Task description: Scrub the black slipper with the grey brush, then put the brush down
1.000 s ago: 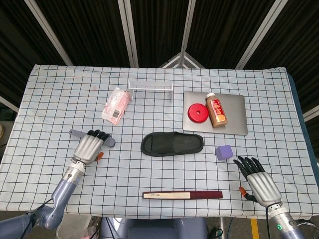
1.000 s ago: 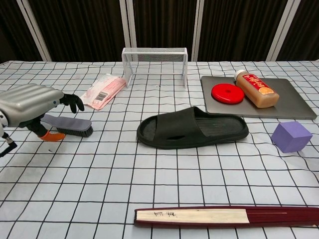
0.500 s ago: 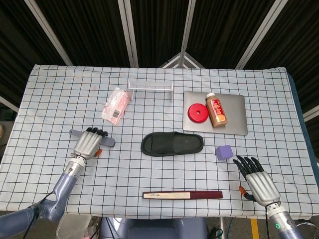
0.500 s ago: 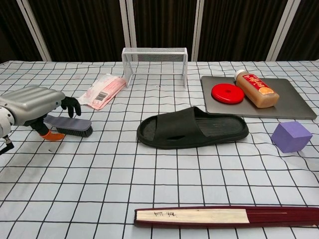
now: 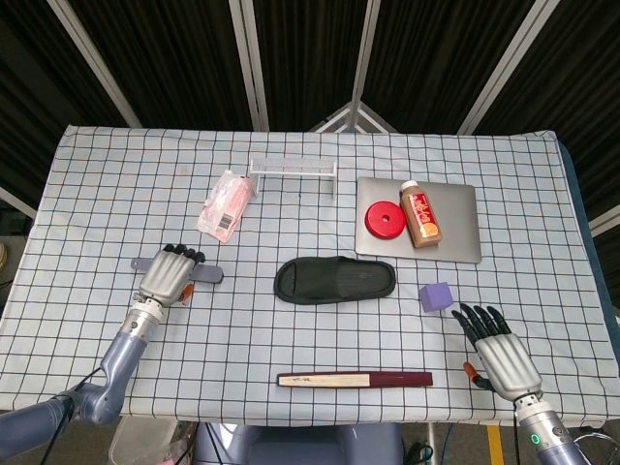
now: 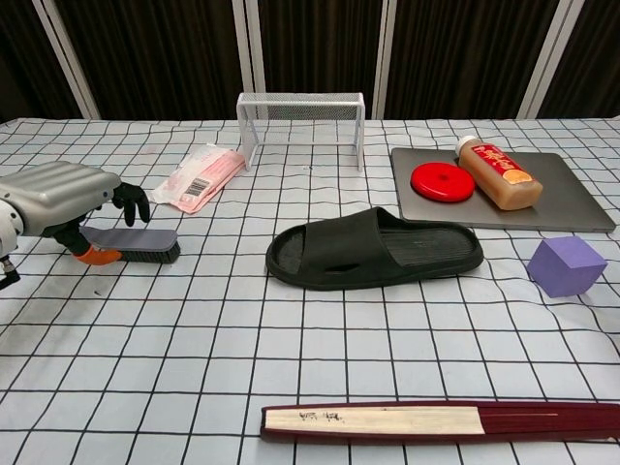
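The black slipper (image 5: pixel 335 281) (image 6: pixel 378 250) lies sole-down mid-table, toe pointing left. Left of it the grey brush (image 5: pixel 208 275) (image 6: pixel 136 242) lies flat on the checked cloth, bristles down. My left hand (image 5: pixel 167 276) (image 6: pixel 58 194) sits over the brush's handle, fingers arched beyond it and the orange-tipped thumb beside its near side; no firm grip shows. My right hand (image 5: pixel 499 351) rests at the front right edge with fingers spread, holding nothing, and appears only in the head view.
A purple cube (image 5: pixel 436 295) (image 6: pixel 567 265) sits right of the slipper. A folded fan (image 5: pixel 354 379) (image 6: pixel 436 421) lies near the front edge. At the back: a grey tray (image 5: pixel 455 242) with a red disc (image 5: pixel 385 219) and brown bottle (image 5: pixel 421 215), wire rack (image 5: pixel 294 170), pink packet (image 5: pixel 225 205).
My left hand has slid a little left and away along the brush handle, while the brush barely shifted and now lies flatter. The right hand barely moved.
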